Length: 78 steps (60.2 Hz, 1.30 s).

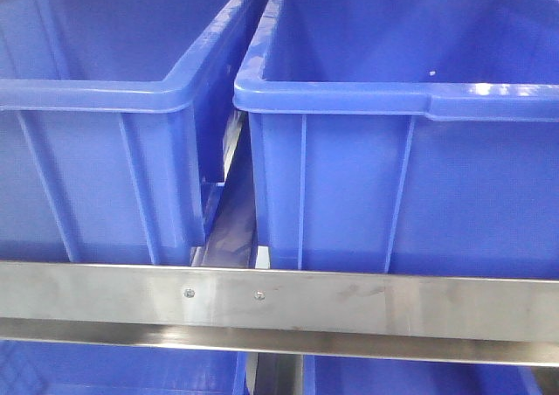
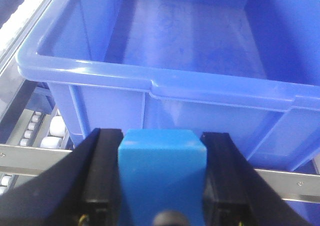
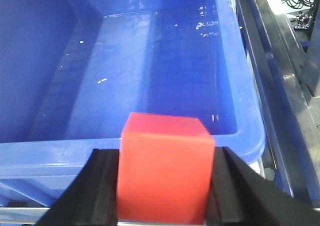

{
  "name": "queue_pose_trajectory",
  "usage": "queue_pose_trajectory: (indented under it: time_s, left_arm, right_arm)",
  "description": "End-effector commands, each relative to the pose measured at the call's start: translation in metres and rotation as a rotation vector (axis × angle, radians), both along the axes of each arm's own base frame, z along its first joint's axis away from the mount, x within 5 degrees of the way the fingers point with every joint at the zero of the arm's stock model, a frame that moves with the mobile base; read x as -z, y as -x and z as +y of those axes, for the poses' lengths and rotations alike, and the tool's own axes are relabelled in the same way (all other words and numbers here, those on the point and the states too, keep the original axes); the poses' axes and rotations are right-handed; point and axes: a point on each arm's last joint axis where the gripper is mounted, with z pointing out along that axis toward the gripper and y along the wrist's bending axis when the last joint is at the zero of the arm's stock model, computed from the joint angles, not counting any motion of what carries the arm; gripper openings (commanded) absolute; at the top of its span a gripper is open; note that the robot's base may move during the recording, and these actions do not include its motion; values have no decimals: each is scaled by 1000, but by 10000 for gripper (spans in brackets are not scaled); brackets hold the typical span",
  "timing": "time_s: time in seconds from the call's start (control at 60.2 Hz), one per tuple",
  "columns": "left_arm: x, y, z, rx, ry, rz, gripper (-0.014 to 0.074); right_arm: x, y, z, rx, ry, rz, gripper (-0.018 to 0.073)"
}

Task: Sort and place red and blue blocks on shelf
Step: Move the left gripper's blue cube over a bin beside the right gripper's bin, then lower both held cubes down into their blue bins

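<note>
My left gripper (image 2: 162, 151) is shut on the blue block (image 2: 162, 171), held just in front of a large blue bin's near wall, above the shelf's steel front rail (image 2: 30, 158). My right gripper (image 3: 165, 173) is shut on the red block (image 3: 165, 168), held at the near rim of another blue bin and looking into it. In the front view the shelf rail (image 1: 279, 303) with two small screws runs across below the two bins; neither gripper nor block shows there.
Two large blue bins (image 1: 96, 124) (image 1: 410, 150) sit side by side on the shelf tier, a narrow gap between them. White rollers (image 2: 50, 133) show left of the left bin (image 2: 200, 46). The right bin (image 3: 150, 61) has white specks inside. More blue bins show on the tier below (image 1: 113, 369).
</note>
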Motion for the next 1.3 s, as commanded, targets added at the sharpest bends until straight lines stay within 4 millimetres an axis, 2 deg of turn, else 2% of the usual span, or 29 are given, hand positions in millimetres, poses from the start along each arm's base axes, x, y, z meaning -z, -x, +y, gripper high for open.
queue_pose_trajectory:
  time_s: [0.0, 1.08, 1.279]
  left_arm:
    - [-16, -2, -1, 4, 21, -97, 135]
    - [-16, -2, -1, 4, 22, -102, 135]
    - [-28, -3, -2, 14, 36, -198, 135]
  right_arm:
    - [-16, -2, -1, 11, -4, -105, 58]
    - [-16, -2, -1, 11, -4, -108, 58]
    - [-23, -3, -1, 14, -7, -159, 58]
